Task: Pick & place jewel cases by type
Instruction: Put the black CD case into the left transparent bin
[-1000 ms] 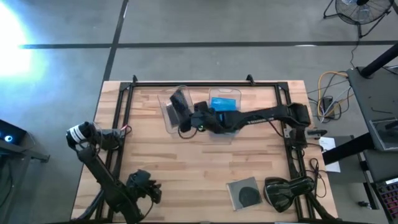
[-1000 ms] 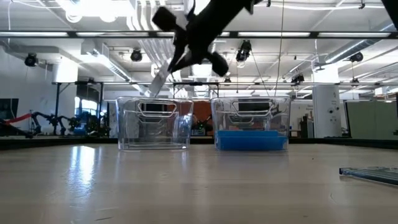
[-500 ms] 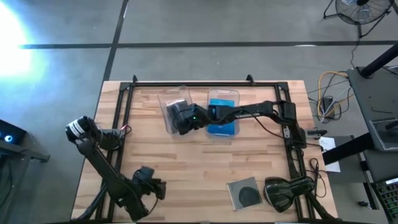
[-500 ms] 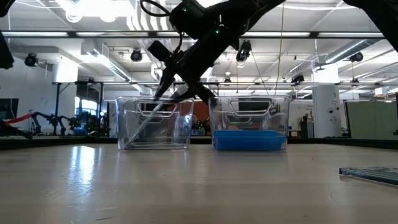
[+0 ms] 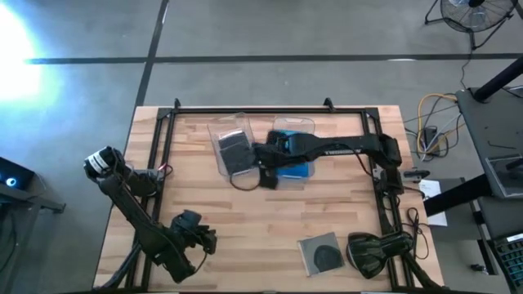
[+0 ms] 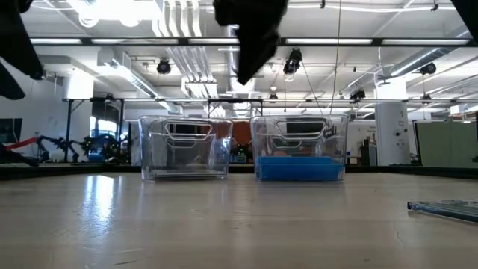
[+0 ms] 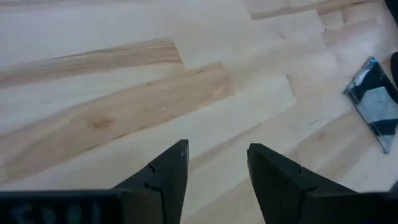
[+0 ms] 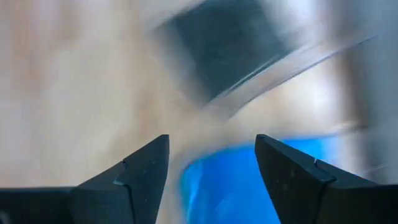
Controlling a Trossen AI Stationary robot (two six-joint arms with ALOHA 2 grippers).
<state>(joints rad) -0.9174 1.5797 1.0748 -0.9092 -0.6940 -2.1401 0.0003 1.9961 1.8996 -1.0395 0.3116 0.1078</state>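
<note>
1. While it waits near the bench's front-left corner, the left gripper [image 5: 198, 238] holds nothing; wrist view shows its fingers [image 7: 166, 173] parted over bare wood.
2. Left clear bin [image 5: 216, 131], at the back of the bench towards the middle, has a dark jewel case [image 5: 235, 153] lying flat inside. Low view shows this bin [image 6: 184, 148] w/ nothing blue in it.
3. Right gripper [image 5: 267, 173] hangs just front of the two bins, about between them, arm reaching in from the bench's right edge. Fingers [image 8: 140, 172] are spread apart & empty; the wrist pic is blurred, w/ a dark case and something blue beyond them.
4. Right clear bin [image 5: 296, 123] sits just beside the left one. Blue jewel cases [image 5: 301, 169] lie in it, partly hidden by the arm from above; low view shows them as a blue stack [image 6: 300, 167] on the bin floor.
5. Another dark jewel case [image 5: 319, 254] lies flat near the bench's front edge, right of centre, well apart from the bins.
6. Bulky black device [image 5: 377, 251] sits just beside that case, at the front-right corner.
</note>
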